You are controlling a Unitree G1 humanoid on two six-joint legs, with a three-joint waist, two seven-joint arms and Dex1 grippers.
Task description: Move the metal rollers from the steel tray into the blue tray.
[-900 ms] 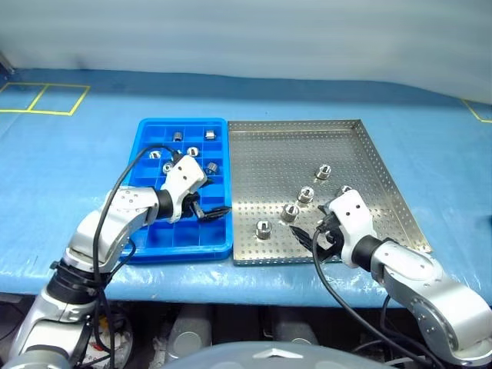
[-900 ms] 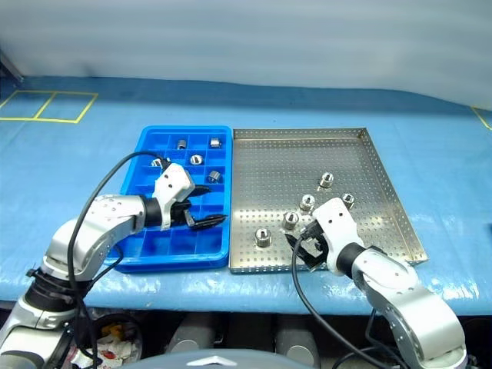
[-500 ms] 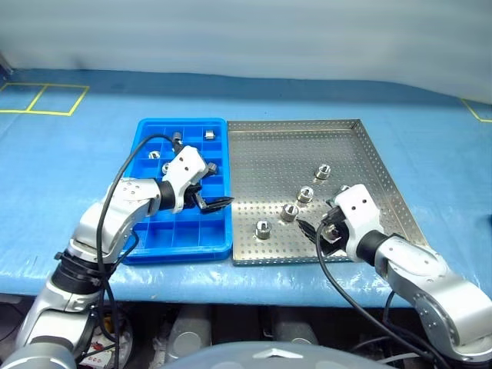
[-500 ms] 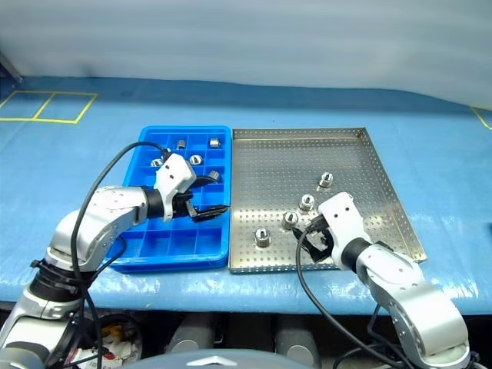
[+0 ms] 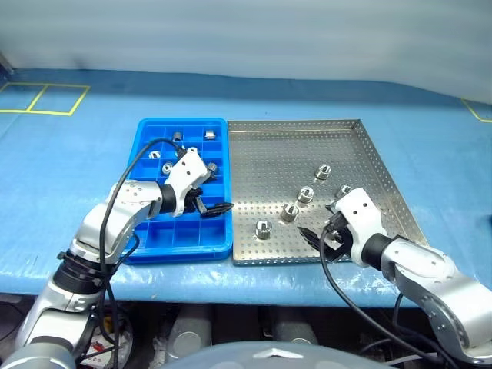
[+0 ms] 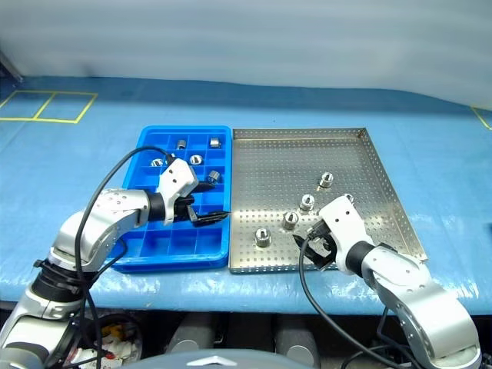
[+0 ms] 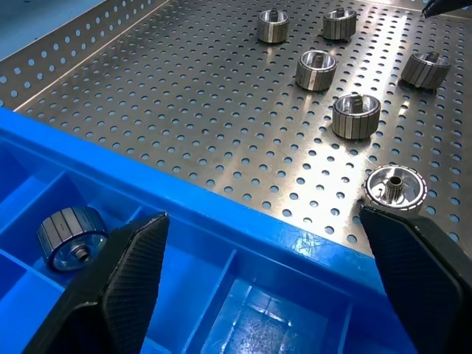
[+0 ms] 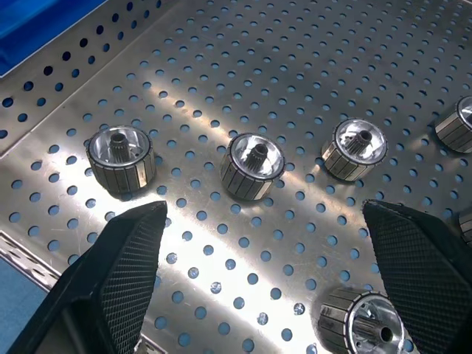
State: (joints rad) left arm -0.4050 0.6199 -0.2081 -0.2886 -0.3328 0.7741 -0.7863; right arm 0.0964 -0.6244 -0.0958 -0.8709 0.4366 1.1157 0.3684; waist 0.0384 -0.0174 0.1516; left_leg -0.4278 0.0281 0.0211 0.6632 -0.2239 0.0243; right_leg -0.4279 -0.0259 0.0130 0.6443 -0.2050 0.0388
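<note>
Several metal rollers stand on the perforated steel tray, in its near half. A few more rollers sit in compartments at the far end of the blue tray. My left gripper hovers open and empty over the blue tray's right side, near the steel tray's rim. In the left wrist view its fingers flank a compartment beside one roller. My right gripper hangs open and empty over the steel tray's near edge, with rollers just beyond its fingers.
The two trays lie side by side on a blue-covered table. Yellow tape squares mark the far left of the cloth. A black cable loops from each wrist.
Both arms shifted only slightly: the left gripper hardly moved, the right one drifted a little to the right. Both stayed open and no roller moved.
</note>
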